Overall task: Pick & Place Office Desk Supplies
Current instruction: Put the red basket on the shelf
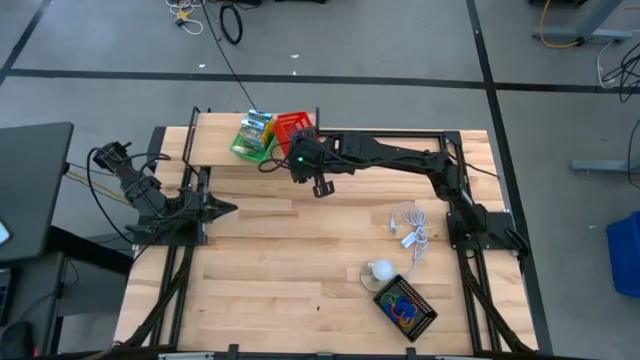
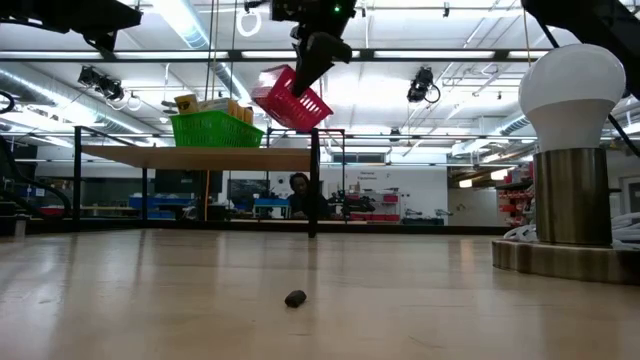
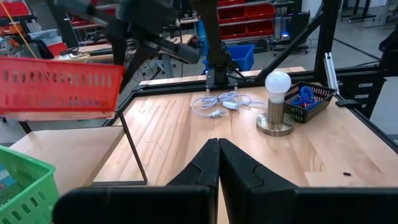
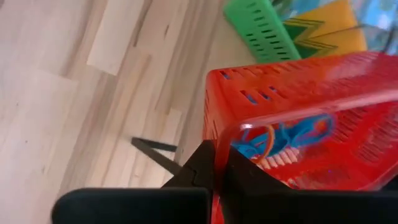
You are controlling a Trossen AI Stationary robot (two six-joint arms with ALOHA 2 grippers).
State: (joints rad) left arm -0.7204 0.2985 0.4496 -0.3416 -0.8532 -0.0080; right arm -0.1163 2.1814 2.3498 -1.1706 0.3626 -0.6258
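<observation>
The office supplies sit in three places around the red mesh basket (image 4: 323, 118): blue and orange loops (image 4: 283, 137) lie inside it, green and yellow printed packets (image 1: 256, 128) fill the green basket (image 1: 252, 143) just beside it, and more coloured loops (image 1: 404, 304) rest in the black mesh basket (image 1: 408, 308) well away across the table, next to the white globe lamp (image 1: 380, 270) and its coiled white cord (image 1: 408, 228). The red basket is off the raised shelf and tilted, one corner dipping, because the right gripper (image 4: 214, 165) has its fingers pinched narrowly on the basket's near rim and carries it from that single edge; the low view shows it hanging askew under the arm, beside the green basket on the shelf. Held so, the loops have slid toward the lower wall, and a steeper tilt could, I judge, spill them. The left gripper (image 3: 217, 163) waits high over the table, well clear of the red basket, its fingers pressed together on nothing. A tiny dark piece (image 2: 295, 298) lies alone on the wooden table (image 1: 300, 260), far from the red basket
</observation>
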